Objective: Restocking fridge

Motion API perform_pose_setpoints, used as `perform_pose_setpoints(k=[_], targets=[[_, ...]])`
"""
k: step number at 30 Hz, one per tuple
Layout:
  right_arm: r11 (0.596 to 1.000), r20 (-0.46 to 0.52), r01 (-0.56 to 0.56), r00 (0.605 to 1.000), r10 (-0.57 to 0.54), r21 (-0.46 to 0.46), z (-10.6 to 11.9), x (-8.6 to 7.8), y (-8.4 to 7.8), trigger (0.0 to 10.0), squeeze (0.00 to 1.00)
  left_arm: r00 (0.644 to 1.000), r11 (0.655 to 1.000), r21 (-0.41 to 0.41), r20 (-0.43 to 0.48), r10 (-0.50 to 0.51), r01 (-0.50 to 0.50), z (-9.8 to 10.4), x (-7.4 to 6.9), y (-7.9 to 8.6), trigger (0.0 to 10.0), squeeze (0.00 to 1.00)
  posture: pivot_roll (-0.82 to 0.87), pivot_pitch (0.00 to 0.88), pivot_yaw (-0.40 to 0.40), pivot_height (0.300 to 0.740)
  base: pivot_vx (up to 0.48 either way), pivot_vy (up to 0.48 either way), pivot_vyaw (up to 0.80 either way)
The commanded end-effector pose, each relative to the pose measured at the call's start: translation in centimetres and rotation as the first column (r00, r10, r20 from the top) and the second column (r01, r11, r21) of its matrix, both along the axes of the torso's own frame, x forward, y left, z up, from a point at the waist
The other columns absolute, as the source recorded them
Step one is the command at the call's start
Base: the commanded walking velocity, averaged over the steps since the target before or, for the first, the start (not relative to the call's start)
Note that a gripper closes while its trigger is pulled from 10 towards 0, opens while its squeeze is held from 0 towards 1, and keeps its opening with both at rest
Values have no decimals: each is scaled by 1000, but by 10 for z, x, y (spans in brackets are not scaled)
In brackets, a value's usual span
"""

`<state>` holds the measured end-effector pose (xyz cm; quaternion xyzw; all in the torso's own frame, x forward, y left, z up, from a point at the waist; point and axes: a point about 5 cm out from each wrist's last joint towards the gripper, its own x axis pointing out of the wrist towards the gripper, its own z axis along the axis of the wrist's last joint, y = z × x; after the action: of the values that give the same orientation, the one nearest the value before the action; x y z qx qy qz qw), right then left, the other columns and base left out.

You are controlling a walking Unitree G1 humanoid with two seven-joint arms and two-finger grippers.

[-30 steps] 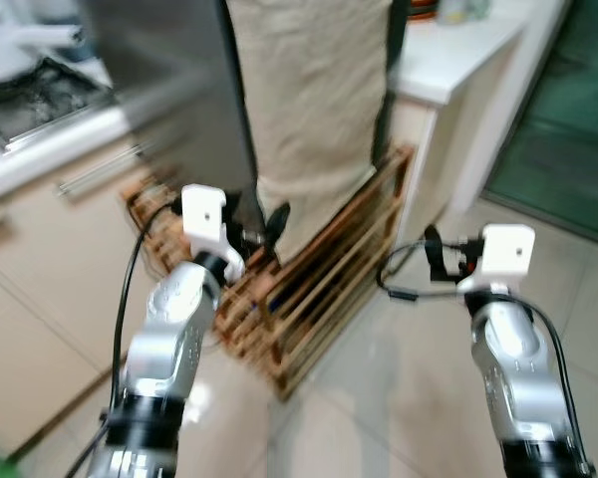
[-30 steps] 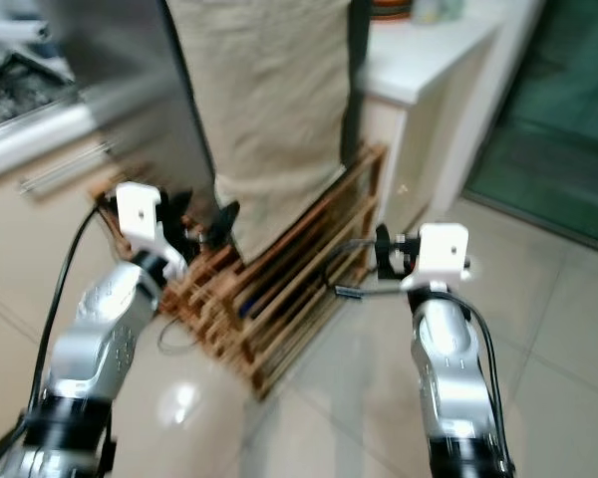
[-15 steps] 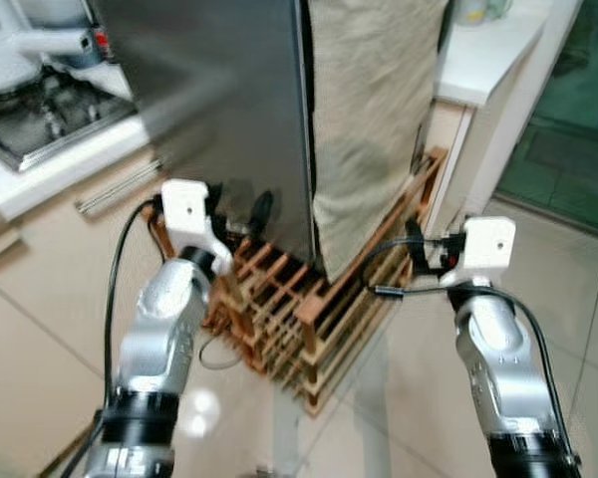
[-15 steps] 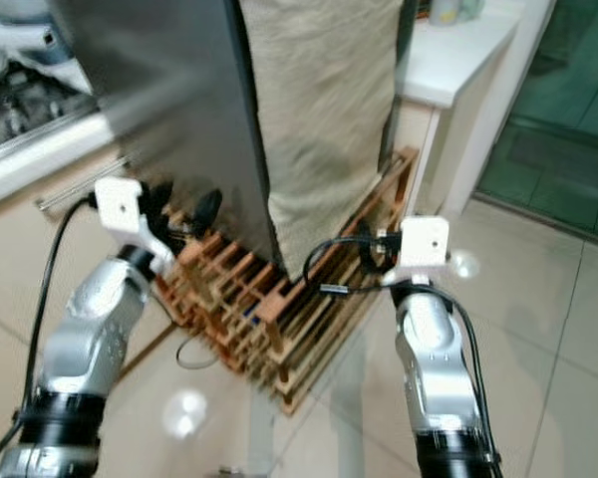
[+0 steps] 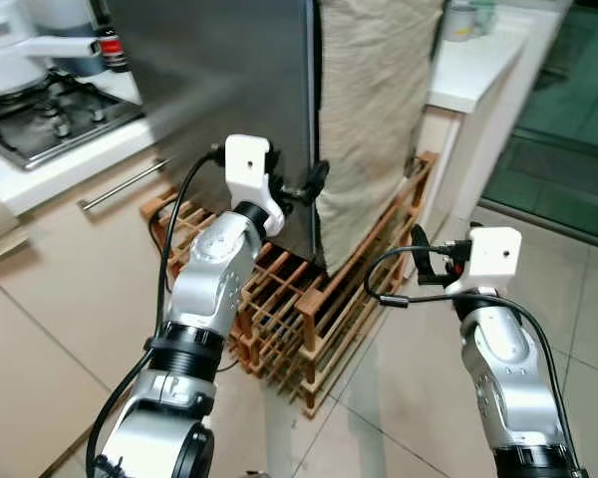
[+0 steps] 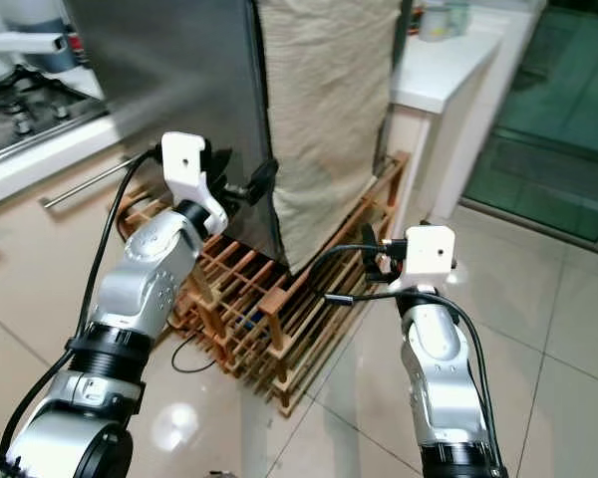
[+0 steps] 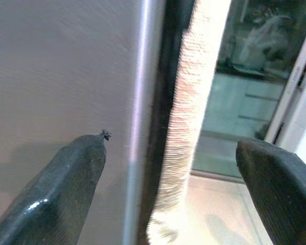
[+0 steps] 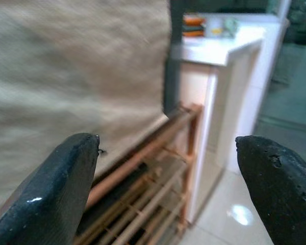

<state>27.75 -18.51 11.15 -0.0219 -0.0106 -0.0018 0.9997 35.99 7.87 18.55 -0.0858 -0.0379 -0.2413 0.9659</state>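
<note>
The left arm is reaching up and forward, its left claw point(image 5: 314, 184) raised at chest height with the fingers point(image 7: 74, 178) spread wide apart. The right arm is bending at the elbow, holding the right claw point(image 5: 420, 261) lower, its fingers point(image 8: 56, 189) also parted.

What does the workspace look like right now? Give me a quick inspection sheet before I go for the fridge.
Surface: glossy beige tile floor; nothing seen lying on the bare part.
Job's things: grey fridge, its side facing the robot, door edge shut as far as visible; no stock items seen.
Clutter: beige cloth hanging down the fridge; wooden slatted rack under it.
Grippers: left pincer open, raised at the fridge's edge; right pincer open, held lower near the rack.
Cables: black leads looped on both arms; one on the floor by the rack.
Surroundings: gas hob to the left, white counter to the right.
</note>
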Motion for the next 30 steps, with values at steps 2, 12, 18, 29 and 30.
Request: perform_pose_setpoints(k=[2,12,18,29,30], targets=[[1000,28,5,1000,-5,-4,7,-3,0,10000,0,1000,1000,0,-9,9,-9,4,8,1,10000,0,-172,0,108,740,0,0,0],[1000,24,6,1000,-6,-2,6,-5,1,10000,0,1000,999,-26,4,-21,21,11,10,-1,10000,0,-165,0,100,740,0,0,0],[1000,19,0,1000,0,-2,6,-4,3,10000,0,996,995,-50,18,-88,89,16,5,-11,10000,0,-160,0,98,740,0,0,0],[1000,25,-19,1000,19,2,5,-4,11,10000,0,994,992,-62,-9,-109,108,14,9,-25,10000,0,-172,0,123,740,0,0,0],[1000,26,-21,999,21,2,5,-4,12,10000,0,995,994,-55,-17,-98,97,14,11,-26,10000,0,-175,0,130,740,0,0,0]])
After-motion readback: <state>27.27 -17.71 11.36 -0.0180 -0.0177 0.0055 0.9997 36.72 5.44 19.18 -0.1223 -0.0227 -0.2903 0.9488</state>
